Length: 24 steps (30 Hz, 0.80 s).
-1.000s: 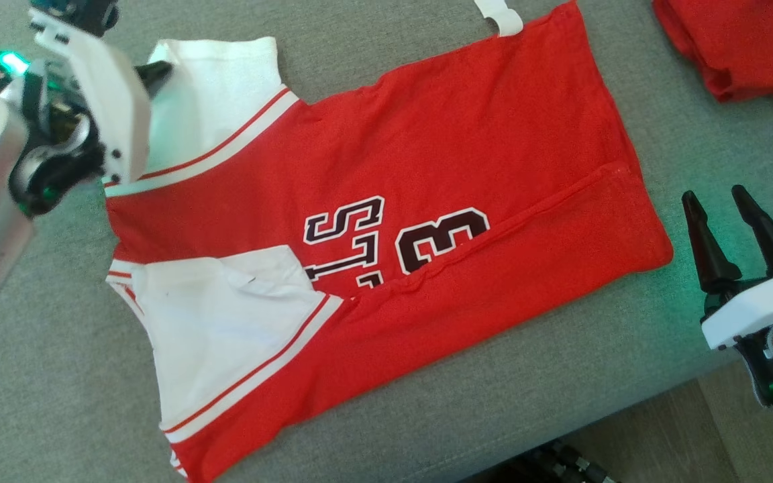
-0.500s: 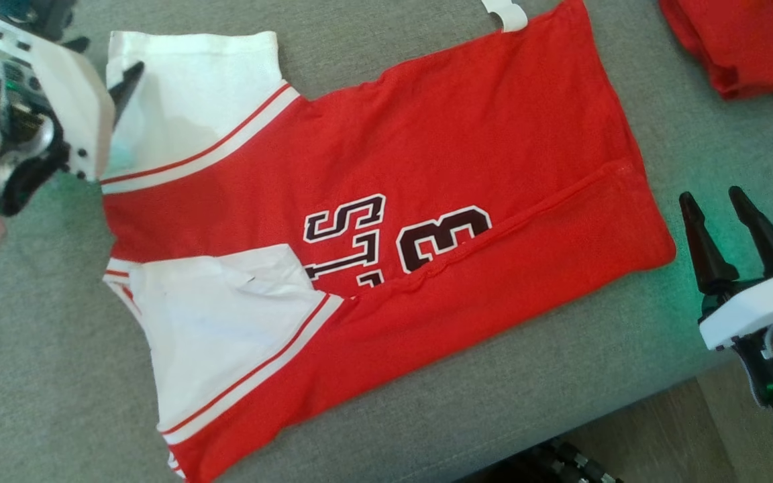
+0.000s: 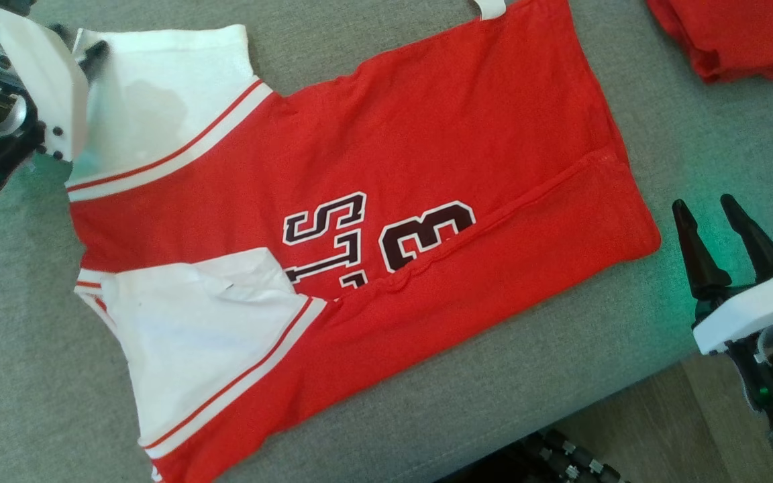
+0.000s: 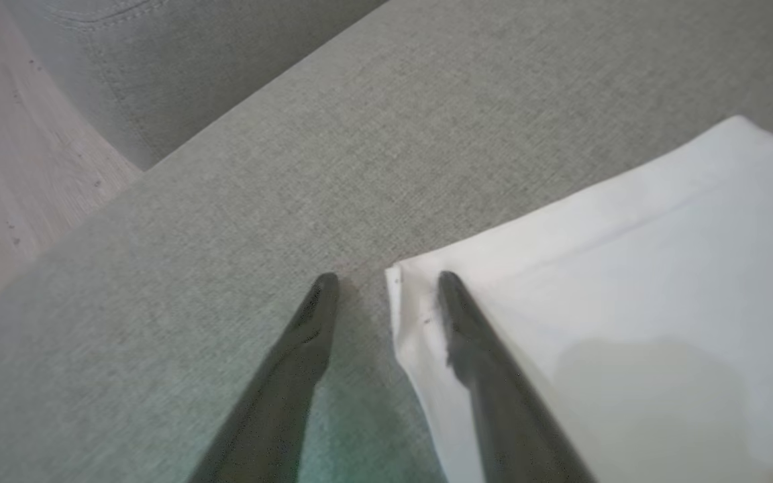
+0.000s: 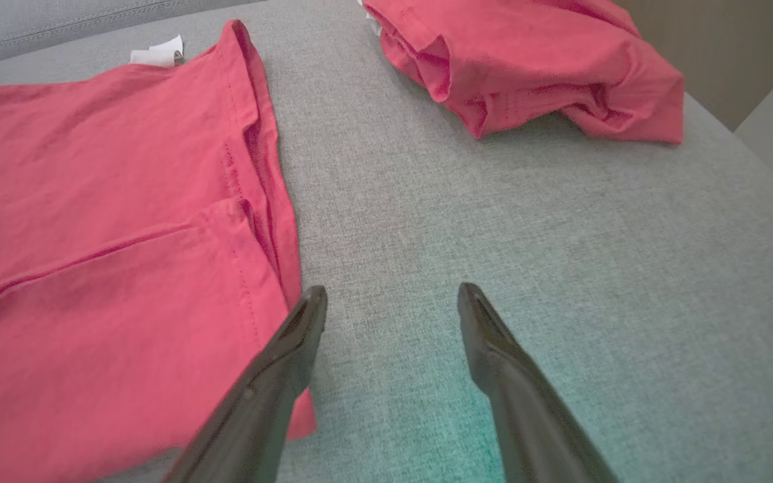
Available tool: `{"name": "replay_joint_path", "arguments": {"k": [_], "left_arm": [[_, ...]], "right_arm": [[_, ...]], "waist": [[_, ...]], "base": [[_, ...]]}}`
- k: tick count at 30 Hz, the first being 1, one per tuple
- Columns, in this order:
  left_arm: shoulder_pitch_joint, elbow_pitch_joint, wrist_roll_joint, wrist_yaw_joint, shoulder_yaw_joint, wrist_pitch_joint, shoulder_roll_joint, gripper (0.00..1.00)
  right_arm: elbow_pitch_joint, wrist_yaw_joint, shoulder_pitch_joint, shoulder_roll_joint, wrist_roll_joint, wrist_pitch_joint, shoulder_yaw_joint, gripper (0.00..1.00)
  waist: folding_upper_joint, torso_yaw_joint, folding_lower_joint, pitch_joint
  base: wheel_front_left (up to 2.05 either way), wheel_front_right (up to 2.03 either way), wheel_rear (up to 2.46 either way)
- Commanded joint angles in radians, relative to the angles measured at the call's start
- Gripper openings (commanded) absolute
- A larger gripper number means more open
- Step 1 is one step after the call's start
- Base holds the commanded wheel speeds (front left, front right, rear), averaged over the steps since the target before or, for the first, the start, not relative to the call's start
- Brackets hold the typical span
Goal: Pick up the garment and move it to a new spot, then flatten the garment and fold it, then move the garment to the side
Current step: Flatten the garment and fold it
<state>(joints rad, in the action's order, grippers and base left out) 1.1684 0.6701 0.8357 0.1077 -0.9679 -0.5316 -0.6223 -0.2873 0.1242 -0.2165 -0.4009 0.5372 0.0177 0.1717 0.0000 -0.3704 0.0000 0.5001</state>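
Readable text | red and white cotton sports jersey [image 3: 427, 134], chest: dark white-edged print [image 3: 386, 235], a large "S" and a "3" clear from here; remaining characters cut off by the fold | small white sewn-in label [image 3: 492, 8]: too small to read

The jersey [image 3: 440, 121] is red. Its sleeves [image 3: 178, 329] are white, each edged with a white band carrying a thin red stripe, and its lettering [image 3: 386, 235] is black outlined in white. Its tag [image 3: 492, 7] is white. The crumpled garment [image 3: 742, 33] is plain red. The sofa cushion [image 3: 31, 376] is a grey-green weave and the floor [image 3: 668, 429] pale wood-grain. The left claw [image 4: 386, 278] and right claw [image 5: 393, 292] have black fingers and white housings. A green tint, perhaps lamp glow, colours the cushion by them.
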Motion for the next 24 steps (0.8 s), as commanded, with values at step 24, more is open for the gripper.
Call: {"name": "replay_joint_path", "arguments": {"k": [24], "left_arm": [[0.071,-0.023,-0.023,0.019,-0.010,0.118,0.003,0.00]], "right_arm": [[-0.185,0.007,-0.542,-0.001,-0.005,-0.253,0.273,1.00]], "waist": [[0.0000,0.074,0.0000,-0.030]], "base": [[0.00,0.00,0.00]]}}
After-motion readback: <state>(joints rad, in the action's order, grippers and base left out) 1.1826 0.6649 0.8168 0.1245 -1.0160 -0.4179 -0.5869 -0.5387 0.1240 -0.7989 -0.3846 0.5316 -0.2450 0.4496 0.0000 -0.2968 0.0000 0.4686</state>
